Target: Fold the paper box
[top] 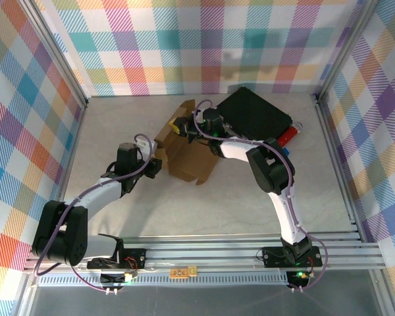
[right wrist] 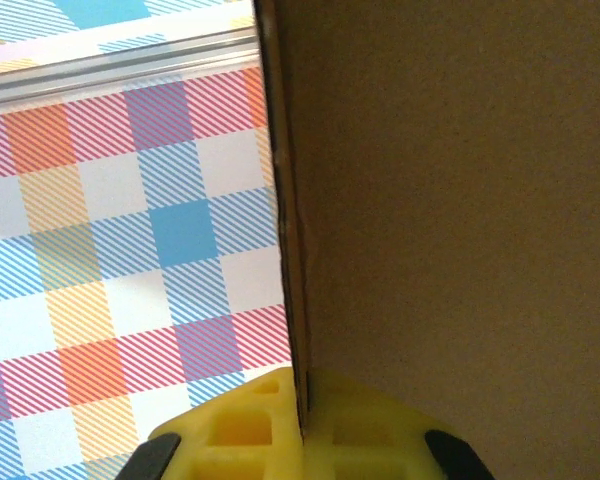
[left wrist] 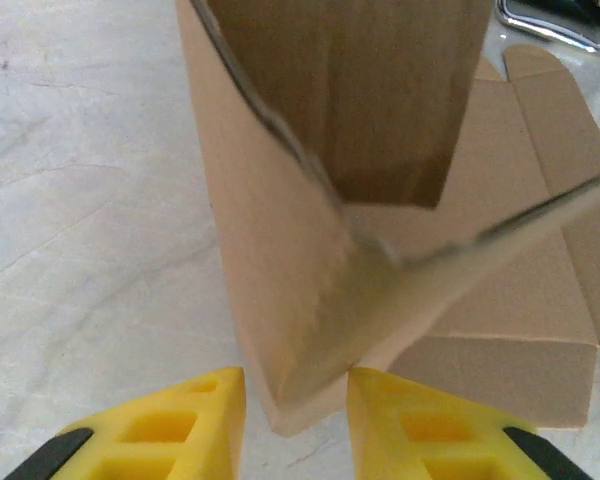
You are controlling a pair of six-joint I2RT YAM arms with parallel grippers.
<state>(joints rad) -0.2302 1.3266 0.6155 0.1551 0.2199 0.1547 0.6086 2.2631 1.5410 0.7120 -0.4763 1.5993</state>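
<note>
The left jaws are released. Their yellow fingers [left wrist: 180, 435] stand apart on either side of a bottom corner of the paper box [left wrist: 280, 260], and a sliver of counter [left wrist: 80, 220] shows between one finger and the cardboard. From that corner one side of the box rises upright. A flap hangs down over it from above, and the floor of the box lies flat beyond, with a low wall along its near edge.

The right jaws are clenched on the box. In the right wrist view their yellow fingers [right wrist: 240, 435] meet on the thin edge of a cardboard side that stands straight up from between them, with the checked wall [right wrist: 130, 220] behind.

From above, the half-folded box sits near the middle of the counter. The left arm [top: 105, 187] reaches its near left side and the right arm [top: 270, 171] bends over its far edge. A black case [top: 253, 112] lies just behind and to the right, with a red thing [top: 287, 135] at its near right corner.
</note>
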